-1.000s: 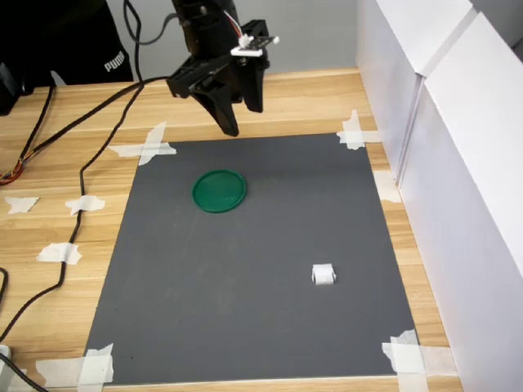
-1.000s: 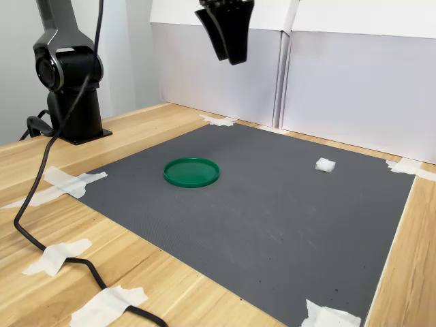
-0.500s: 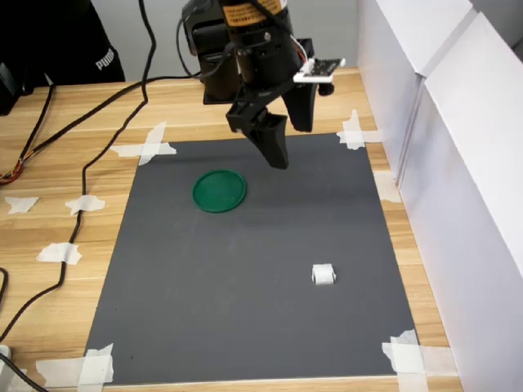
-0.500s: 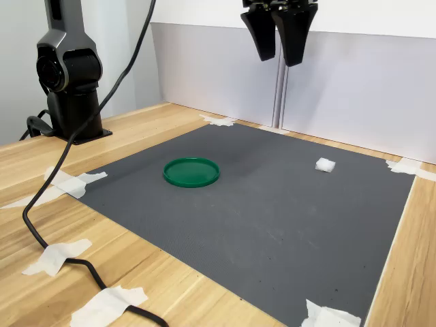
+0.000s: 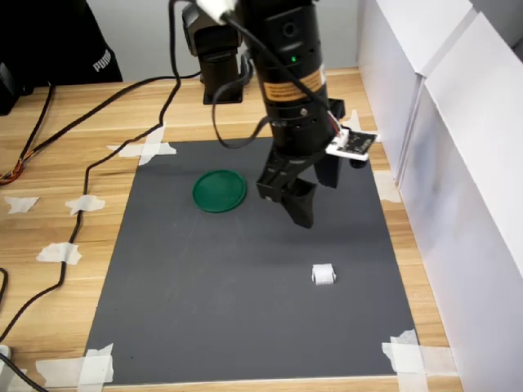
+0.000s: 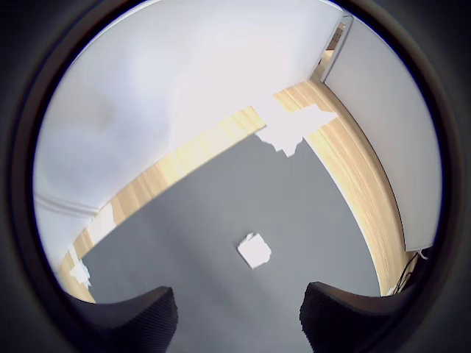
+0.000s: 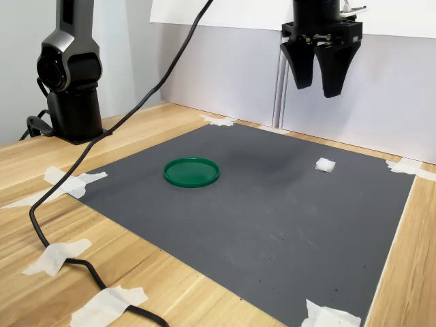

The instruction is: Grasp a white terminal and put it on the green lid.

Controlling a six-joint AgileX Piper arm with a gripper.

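Although the task calls for the white terminal (image 5: 324, 275) to be set on the green lid (image 5: 219, 190), none of it is judged done: the terminal is seen lying on the dark grey mat (image 5: 204, 310), well apart from the lid, and the lid carries nothing. The hand (image 5: 304, 214) is held in the air above the mat, between lid and terminal in the first exterior view, and nothing is gripped; its two fingers are seen spread, with a clear gap between them in the second exterior view. In the wrist view the terminal (image 6: 254, 251) is framed ahead of the two dark fingertips (image 6: 140, 316), not yet between them. The descent, the grasp, the carry and the placing are all judged outstanding.

A yellow label (image 5: 292, 84) with dark print is noted on the arm, too small to be read. On a dark garment (image 5: 57, 41) at the upper edge of the first exterior view, white lettering reading "PUMA" is made out.
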